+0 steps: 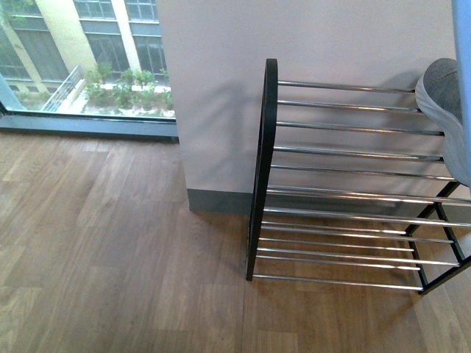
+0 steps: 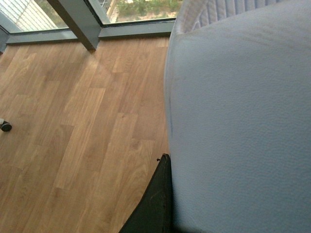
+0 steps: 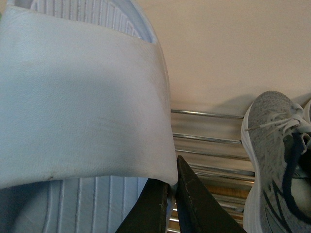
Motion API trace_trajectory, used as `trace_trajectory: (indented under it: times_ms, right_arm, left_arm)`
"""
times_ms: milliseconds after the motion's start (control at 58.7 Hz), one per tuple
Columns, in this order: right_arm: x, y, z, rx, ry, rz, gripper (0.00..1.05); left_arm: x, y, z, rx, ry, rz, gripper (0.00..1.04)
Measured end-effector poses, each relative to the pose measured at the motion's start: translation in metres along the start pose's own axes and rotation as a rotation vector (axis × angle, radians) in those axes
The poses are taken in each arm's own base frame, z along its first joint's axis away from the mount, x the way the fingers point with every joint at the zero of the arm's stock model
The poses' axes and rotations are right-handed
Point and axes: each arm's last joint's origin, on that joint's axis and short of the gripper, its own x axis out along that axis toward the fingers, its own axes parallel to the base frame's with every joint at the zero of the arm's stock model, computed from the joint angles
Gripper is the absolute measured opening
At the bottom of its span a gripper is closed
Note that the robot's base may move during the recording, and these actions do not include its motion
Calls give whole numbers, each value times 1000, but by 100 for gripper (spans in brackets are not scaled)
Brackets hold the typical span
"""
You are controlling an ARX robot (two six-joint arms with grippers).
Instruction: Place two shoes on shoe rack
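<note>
My left gripper (image 2: pixel 167 162) is shut on the broad strap of a light blue slide sandal (image 2: pixel 243 121), which fills the right half of the left wrist view; only one dark finger (image 2: pixel 154 204) shows. My right gripper (image 3: pixel 173 177) is shut on the strap edge of a second light blue slide sandal (image 3: pixel 77 102), held in front of the shoe rack (image 3: pixel 209 141). A grey knit sneaker (image 3: pixel 272 160) with a white sole lies on the rack's chrome bars beside it. In the front view the shoe rack (image 1: pixel 346 191) stands against the wall, with the sneaker's grey toe (image 1: pixel 444 95) on its top tier.
A white wall (image 1: pixel 221 88) with a grey skirting stands behind the rack. A floor-level window (image 1: pixel 88 59) is at the far left. The floor (image 1: pixel 110 257) is wood planks. A small dark caster (image 2: pixel 6 126) sits on the floor in the left wrist view.
</note>
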Motion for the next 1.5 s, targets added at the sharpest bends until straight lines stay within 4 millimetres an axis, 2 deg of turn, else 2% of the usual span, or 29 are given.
trace_trajectory:
  times_ms: [102, 324, 460, 732, 1124, 1260, 1345, 1396, 1498]
  right_arm:
    - [46, 1, -2, -62, 97, -63, 2]
    - [101, -10, -24, -173, 232, -161, 2]
    - [127, -23, -34, -209, 301, -211, 2]
    - [164, -66, -49, -257, 413, -363, 2]
    - [185, -83, -46, -348, 422, -400, 2]
    - [182, -85, -45, -338, 407, -382, 28]
    - [175, -83, -44, -329, 396, -355, 46]
    - [165, -81, -40, -312, 383, -332, 60]
    - [155, -78, -35, -294, 363, -312, 73]
  left_arm:
    - [0, 0, 0, 0, 0, 0, 2]
    - [0, 0, 0, 0, 0, 0, 2]
    - [0, 0, 0, 0, 0, 0, 2]
    - [0, 0, 0, 0, 0, 0, 2]
    - [0, 0, 0, 0, 0, 0, 2]
    - [0, 0, 0, 0, 0, 0, 2]
    - [0, 0, 0, 0, 0, 0, 2]
    - [0, 0, 0, 0, 0, 0, 2]
    - [0, 0, 0, 0, 0, 0, 2]
